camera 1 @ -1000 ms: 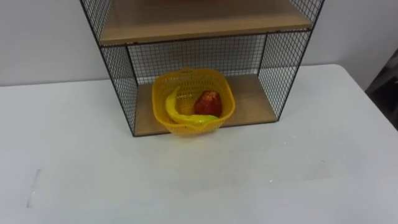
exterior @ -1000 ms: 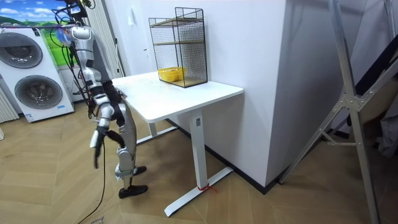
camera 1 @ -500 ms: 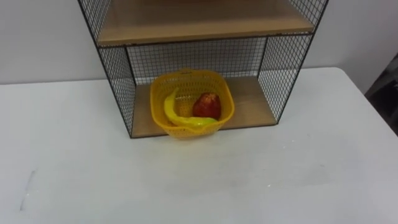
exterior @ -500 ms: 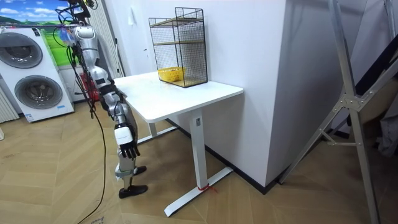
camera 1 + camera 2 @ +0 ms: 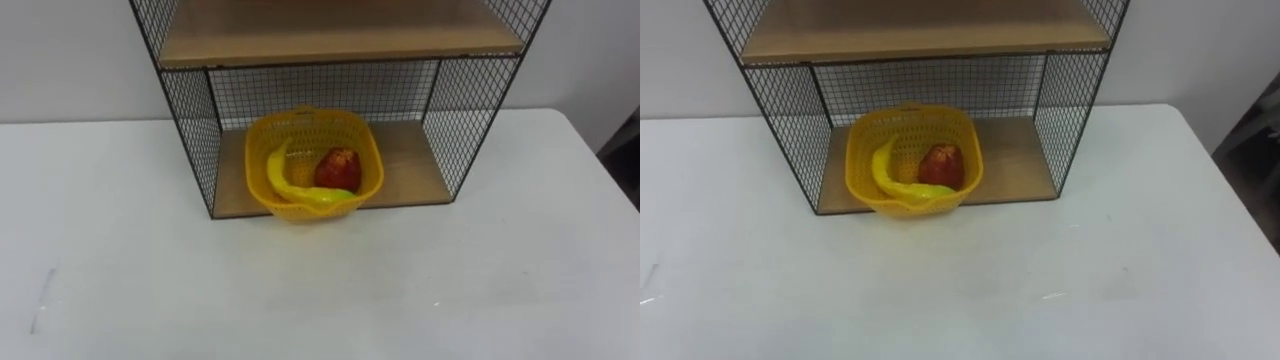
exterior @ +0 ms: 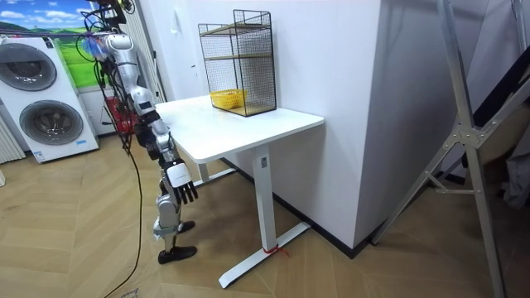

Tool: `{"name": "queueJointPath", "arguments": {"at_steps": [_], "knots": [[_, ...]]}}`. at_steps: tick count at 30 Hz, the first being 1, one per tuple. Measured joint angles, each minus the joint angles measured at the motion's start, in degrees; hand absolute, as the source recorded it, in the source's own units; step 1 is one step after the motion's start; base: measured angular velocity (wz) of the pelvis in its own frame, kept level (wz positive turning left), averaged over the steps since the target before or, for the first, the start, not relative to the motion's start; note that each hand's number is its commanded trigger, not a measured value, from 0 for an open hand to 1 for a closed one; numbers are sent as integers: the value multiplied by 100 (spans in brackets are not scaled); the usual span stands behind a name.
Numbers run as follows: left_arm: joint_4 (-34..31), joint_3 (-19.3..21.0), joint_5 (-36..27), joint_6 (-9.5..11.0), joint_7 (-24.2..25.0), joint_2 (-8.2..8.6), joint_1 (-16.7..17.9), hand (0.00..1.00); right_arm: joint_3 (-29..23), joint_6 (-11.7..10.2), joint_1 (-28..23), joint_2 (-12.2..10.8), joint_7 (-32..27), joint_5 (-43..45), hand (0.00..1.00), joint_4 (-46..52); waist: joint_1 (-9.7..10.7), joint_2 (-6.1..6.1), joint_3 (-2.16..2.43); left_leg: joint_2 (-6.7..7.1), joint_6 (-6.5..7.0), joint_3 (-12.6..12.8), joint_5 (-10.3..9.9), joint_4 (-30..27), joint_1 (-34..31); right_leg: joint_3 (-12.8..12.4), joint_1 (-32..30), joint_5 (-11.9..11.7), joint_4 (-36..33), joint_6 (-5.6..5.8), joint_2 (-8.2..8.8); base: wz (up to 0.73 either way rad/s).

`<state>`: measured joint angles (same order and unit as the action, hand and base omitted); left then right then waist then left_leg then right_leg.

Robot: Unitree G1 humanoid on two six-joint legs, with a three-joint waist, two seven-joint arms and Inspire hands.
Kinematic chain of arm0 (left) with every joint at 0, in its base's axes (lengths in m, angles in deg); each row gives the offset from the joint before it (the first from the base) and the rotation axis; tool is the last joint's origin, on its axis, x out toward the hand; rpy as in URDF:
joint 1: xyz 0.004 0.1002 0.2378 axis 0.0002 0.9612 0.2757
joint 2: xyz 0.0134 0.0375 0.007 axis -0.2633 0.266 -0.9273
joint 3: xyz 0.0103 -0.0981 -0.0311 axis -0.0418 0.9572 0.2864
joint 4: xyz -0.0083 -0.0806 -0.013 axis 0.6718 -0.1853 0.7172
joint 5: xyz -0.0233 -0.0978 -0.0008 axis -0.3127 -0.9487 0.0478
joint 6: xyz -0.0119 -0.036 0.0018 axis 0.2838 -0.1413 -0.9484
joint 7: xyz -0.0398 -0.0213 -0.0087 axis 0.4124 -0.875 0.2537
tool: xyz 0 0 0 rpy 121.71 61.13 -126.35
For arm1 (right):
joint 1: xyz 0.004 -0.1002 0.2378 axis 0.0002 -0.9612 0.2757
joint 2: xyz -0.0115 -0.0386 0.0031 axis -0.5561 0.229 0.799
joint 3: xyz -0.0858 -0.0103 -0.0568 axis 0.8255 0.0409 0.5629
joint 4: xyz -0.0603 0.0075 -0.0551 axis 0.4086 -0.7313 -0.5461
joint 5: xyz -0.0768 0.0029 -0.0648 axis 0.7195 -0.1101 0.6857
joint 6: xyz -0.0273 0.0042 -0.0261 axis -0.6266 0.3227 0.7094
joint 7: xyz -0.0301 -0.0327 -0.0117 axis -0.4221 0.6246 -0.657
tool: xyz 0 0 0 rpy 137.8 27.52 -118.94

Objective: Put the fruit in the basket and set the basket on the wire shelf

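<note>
- Right hand [image 6: 178, 187] hangs low beside the surface [image 5: 320, 290], fingers [image 6: 189, 196] straight and apart, holding nothing
- Far above the fingers, yellow basket [image 5: 312, 124] with banana [image 5: 283, 183] and apple [image 5: 337, 168] sits on wire shelf's [image 5: 190, 130] bottom board

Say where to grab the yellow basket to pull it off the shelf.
Best bet: the front rim, approached from the open front. The basket pokes out past the bottom board of the wire shelf. Mesh closes the sides and back, and the upper board sits overhead. The banana lines the left and front inside wall, beside the apple, so the inside looks freest at the back.
</note>
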<state>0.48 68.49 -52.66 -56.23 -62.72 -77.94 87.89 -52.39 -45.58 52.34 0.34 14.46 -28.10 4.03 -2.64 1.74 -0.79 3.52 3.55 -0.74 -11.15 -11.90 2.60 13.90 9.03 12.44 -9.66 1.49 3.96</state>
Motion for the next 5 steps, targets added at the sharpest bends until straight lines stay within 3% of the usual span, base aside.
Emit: {"name": "queueJointPath", "arguments": {"at_steps": [5], "knots": [[-36, -5, 11, 11, 139, 3, -55, 0, -4, -71, -3, 2, 67, -7, 0, -5, -59, -16, 3, -18, -15, 1, -13, -55, -11, -18, 2, -14, -5, -18, -21, 0]]}}
